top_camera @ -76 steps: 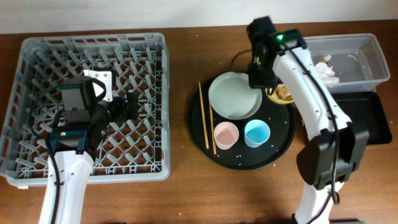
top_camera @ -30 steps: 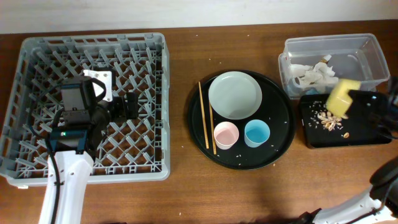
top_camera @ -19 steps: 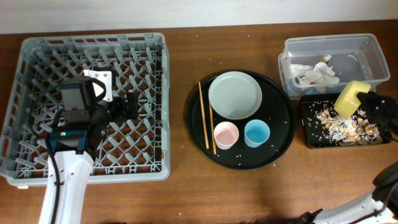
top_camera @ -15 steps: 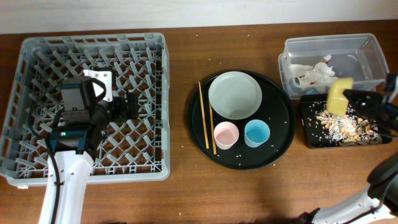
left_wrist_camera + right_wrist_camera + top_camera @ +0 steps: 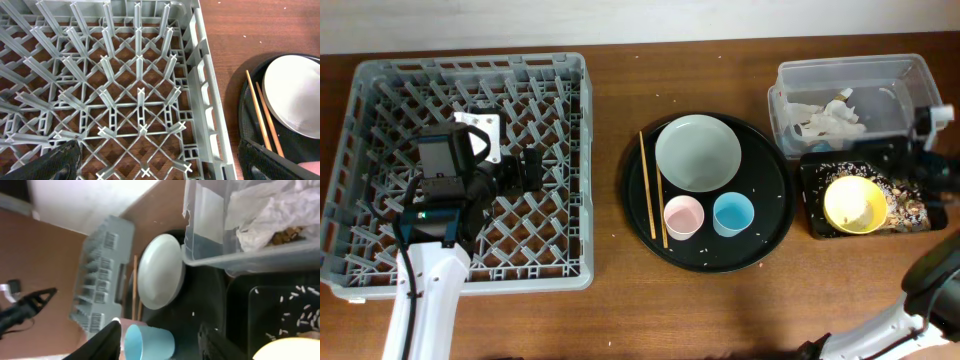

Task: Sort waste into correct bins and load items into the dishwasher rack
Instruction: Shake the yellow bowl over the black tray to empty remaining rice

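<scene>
The yellow bowl (image 5: 853,205) is sitting mouth-up in the shallow black tray (image 5: 817,228), right of the round black tray (image 5: 760,245). The right tool (image 5: 160,327) is about half open, empty, there too. Left of the round tray, the left tool (image 5: 159,145) is hanging wide open over the dishwasher rack (image 5: 380,150).

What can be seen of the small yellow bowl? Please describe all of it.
The small yellow bowl is round, plain, pale yellow, perhaps plastic. It stands upright, mouth up, and looks empty. It rests inside the shallow black tray, among white rice grains and brown scraps, near the clear tub. Nothing grips it.
</scene>
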